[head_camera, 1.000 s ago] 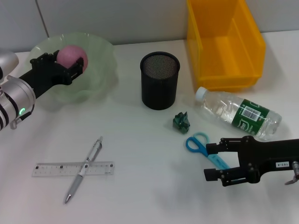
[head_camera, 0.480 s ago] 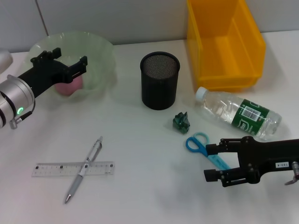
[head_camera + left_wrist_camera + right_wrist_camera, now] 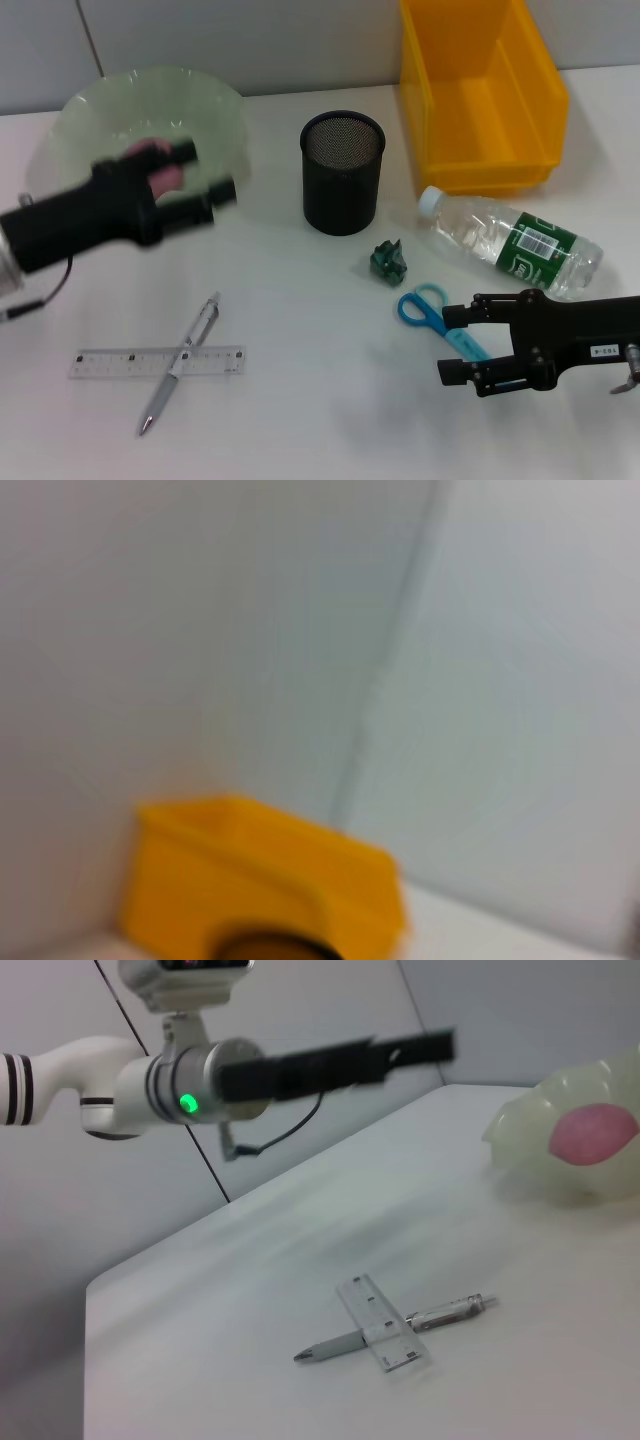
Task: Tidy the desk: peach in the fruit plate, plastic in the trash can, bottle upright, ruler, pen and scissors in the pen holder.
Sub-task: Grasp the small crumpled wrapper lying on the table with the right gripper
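From the head camera you look down on a white surface point(image 3: 300, 400). Your left gripper point(image 3: 205, 170), blurred, hangs over the near rim of the pale green fruit plate point(image 3: 215, 105); its fingers are parted and hold nothing. The pink peach point(image 3: 160, 165) lies in the plate, partly hidden behind that gripper. A black mesh pen holder point(image 3: 342, 172) stands upright at centre, with a yellow bin point(image 3: 480, 90) behind it to the right. A clear bottle point(image 3: 515, 242) lies on its side in front of the bin. A crumpled green plastic scrap point(image 3: 388, 260) sits between pen holder and bottle. Blue-handled scissors point(image 3: 425, 305) lie just beside your right gripper point(image 3: 452, 345), whose fingers are spread wide and empty, low over the surface. Near the front left, a pen point(image 3: 180, 362) lies crossed over a clear ruler point(image 3: 155, 361).

Your left wrist camera shows only a blurred wall, the yellow bin point(image 3: 270, 880) and a dark rim at the edge.

Your right wrist camera shows the pen point(image 3: 400, 1328) crossing the ruler point(image 3: 385, 1325), the peach point(image 3: 592, 1132) inside the fruit plate point(image 3: 530, 1150), and the left arm above, its fingers held apart
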Robot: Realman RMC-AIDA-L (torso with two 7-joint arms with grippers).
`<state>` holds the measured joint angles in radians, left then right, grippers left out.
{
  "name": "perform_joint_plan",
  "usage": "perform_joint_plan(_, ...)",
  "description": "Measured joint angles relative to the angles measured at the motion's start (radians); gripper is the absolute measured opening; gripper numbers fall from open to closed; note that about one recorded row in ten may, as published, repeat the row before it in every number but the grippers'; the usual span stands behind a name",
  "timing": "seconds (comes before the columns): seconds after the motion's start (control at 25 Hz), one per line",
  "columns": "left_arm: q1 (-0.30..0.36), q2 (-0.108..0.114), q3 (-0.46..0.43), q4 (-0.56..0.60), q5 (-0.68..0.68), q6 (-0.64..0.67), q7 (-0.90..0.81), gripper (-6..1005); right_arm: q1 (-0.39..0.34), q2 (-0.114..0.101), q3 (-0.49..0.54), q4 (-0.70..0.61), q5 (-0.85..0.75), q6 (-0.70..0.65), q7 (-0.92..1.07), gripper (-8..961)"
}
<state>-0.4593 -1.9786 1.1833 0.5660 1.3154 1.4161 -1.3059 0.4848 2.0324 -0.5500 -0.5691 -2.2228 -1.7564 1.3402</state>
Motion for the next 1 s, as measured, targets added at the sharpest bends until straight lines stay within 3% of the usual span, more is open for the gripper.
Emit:
perform_joint_plan(0.08, 0.004, 0.012, -0.002, -0.001, 0.123, 0.064, -0.04, 834, -0.003, 0.0, 0.001, 0.0, 0.002, 0.0, -0.001, 818)
perform_joint_plan(0.4, 0.001, 0.003, -0.01, 0.002, 0.378, 0.11, -0.04, 834, -0.008, 0.0, 0.003, 0.0, 0.004, 0.0, -0.002, 818)
perform_joint_plan(0.64, 0.019, 0.0, -0.07, 0.004, 0.39, 0.125, -0.016, 834, -0.01, 0.004, 0.005, -0.014, 0.009, 0.002, -0.006, 817)
perform_joint_plan(0.72, 0.022, 0.0, -0.078, 0.004, 0.39, 0.132, -0.014, 834, -0.01, 0.014, 0.008, -0.028, 0.016, 0.006, -0.013, 817)
perform_joint_plan(0.76, 0.022, 0.0, -0.078, 0.004, 0.39, 0.132, -0.014, 834, -0.009, 0.032, 0.011, -0.057, 0.026, 0.025, -0.014, 817)
perform_joint_plan(0.8, 0.023, 0.0, -0.079, 0.004, 0.39, 0.138, -0.013, 834, -0.009, 0.032, 0.011, -0.057, 0.026, 0.025, -0.014, 817)
perform_joint_plan(0.88, 0.022, 0.0, -0.079, 0.005, 0.388, 0.142, -0.013, 834, 0.002, 0.055, 0.004, -0.107, 0.036, 0.086, 0.026, 817)
perform_joint_plan(1.0, 0.021, 0.0, -0.08, 0.008, 0.386, 0.145, -0.017, 834, 0.02, 0.056, 0.001, -0.112, 0.039, 0.114, 0.07, 816)
